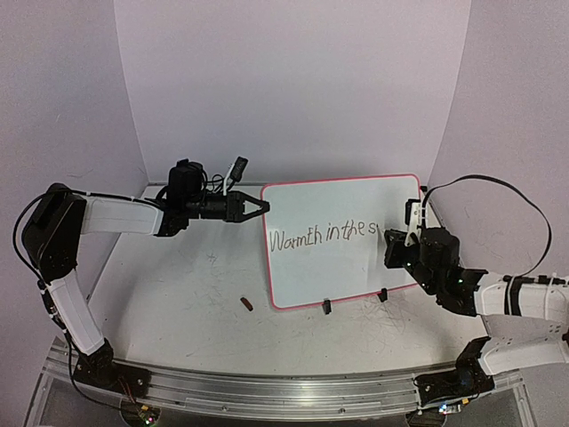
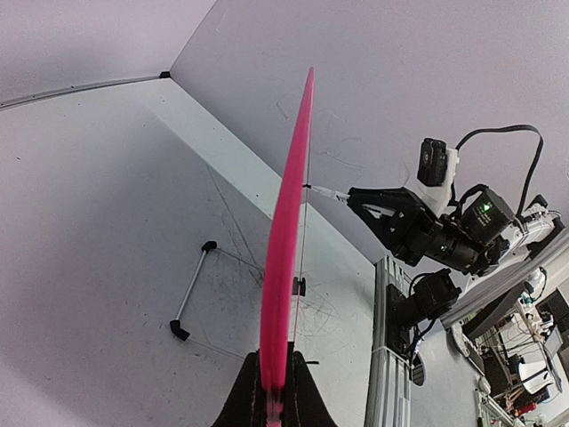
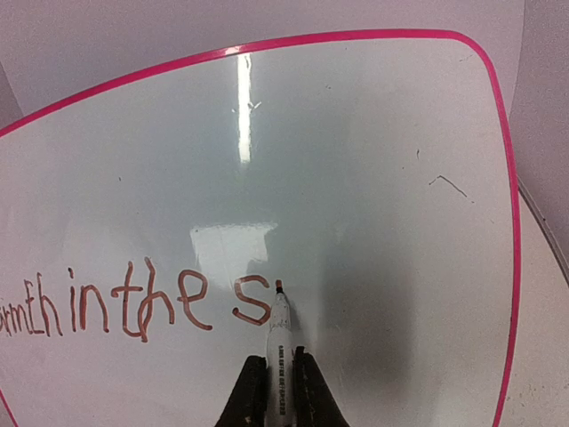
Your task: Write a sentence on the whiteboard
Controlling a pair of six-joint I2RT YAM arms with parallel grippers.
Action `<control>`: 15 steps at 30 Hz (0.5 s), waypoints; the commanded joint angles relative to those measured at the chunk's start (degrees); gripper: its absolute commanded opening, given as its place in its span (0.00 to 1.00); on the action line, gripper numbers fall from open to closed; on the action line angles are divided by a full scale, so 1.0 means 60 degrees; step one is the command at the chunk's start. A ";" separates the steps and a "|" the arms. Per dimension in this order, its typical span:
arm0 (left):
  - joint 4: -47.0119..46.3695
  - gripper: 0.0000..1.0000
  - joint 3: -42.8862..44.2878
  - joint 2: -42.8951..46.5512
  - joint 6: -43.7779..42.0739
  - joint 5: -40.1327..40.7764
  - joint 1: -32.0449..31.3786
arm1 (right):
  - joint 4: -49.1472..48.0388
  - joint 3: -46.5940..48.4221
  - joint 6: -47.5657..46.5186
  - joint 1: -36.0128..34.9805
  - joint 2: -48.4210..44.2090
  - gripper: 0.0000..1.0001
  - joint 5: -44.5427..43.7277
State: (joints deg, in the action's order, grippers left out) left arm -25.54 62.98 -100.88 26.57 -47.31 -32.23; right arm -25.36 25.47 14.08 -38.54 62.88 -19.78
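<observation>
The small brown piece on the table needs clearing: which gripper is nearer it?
Left. The left gripper clamps the whiteboard's left edge above the brown piece; the right gripper, holding the marker, is across the board.

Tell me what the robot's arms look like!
Both the left arm and the right arm have smooth white shells with chunky black joints. Each ends in two thin black fingers. A long black cable loops over the right arm, and a tiny green light glows near its wrist.
</observation>
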 commanded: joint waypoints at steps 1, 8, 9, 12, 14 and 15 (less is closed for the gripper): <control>0.0482 0.00 0.0109 0.0026 -0.0312 0.0037 -0.0327 | 0.0537 0.0069 0.0282 0.0020 -0.0204 0.00 0.0148; 0.0480 0.00 0.0109 0.0012 -0.0310 0.0023 -0.0327 | 0.0707 -0.0010 0.0468 0.0022 -0.0328 0.00 0.0278; 0.0478 0.00 0.0111 0.0019 -0.0311 0.0023 -0.0327 | 0.0717 -0.0017 0.0476 0.0023 -0.0323 0.00 0.0262; 0.0481 0.00 0.0111 0.0035 -0.0311 0.0023 -0.0327 | 0.0783 0.0017 0.0532 0.0022 -0.0299 0.00 0.0146; 0.0478 0.00 0.0109 0.0041 -0.0312 0.0026 -0.0327 | 0.0836 0.0058 0.0565 0.0023 -0.0288 0.00 0.0055; 0.0479 0.00 0.0106 0.0041 -0.0312 0.0022 -0.0327 | 0.0872 0.0077 0.0579 0.0023 -0.0286 0.00 0.0013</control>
State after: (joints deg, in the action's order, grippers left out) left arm -25.54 62.98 -100.88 26.57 -47.33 -32.23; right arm -22.13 25.47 16.58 -38.54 61.58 -18.63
